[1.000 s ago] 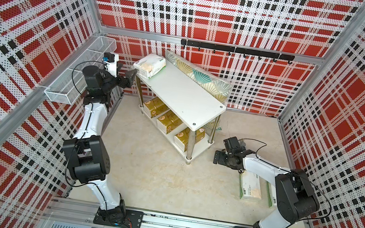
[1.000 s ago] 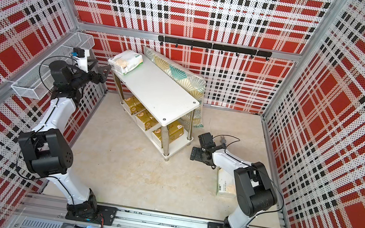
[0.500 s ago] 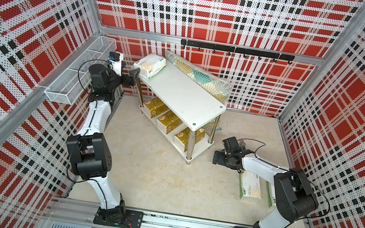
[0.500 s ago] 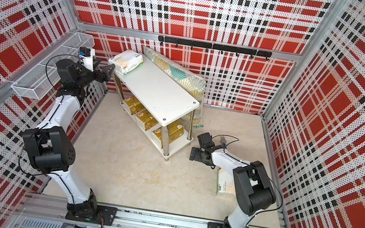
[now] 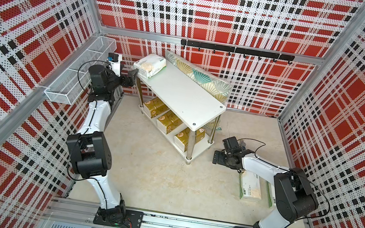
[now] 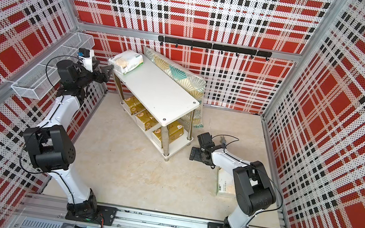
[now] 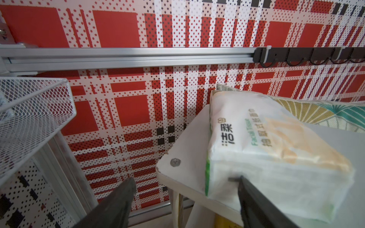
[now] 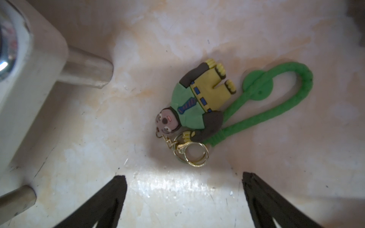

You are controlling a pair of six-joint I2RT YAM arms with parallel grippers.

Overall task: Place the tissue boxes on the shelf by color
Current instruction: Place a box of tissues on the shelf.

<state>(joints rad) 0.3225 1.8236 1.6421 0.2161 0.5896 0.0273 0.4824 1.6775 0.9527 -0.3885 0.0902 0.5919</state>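
Two end effectors (image 7: pixel 185 181) (image 8: pixel 183 176) gape; soft white brick-shaped pack (image 7: pixel 266 142) tops smooth shelf (image 7: pixel 187 142).

On the white tissue pack (image 7: pixel 276 158), sitting at the 11 o'clock end of the shelf (image 7: pixel 189 150) top board in a top view (image 5: pixel 150 65), the left wrist view is showing:
- bold black chars "洁柔" w/ a small round logo just beside them
- green Latin "Facial Tissue" running alongside
- a row of brown Chinese chars next to that, approx. "抽取式纸面巾", slightly blurred

The second white pack (image 5: pixel 250 188), lying on the floor at 4 o'clock from the shelf, is carrying a line of green print, too small to read.

The gold packs (image 5: pixel 168 121) on the lower board are wearing small stickers. The sticker (image 5: pixel 201 131) on the 5 o'clock pack is showing dark dots only, illegible.
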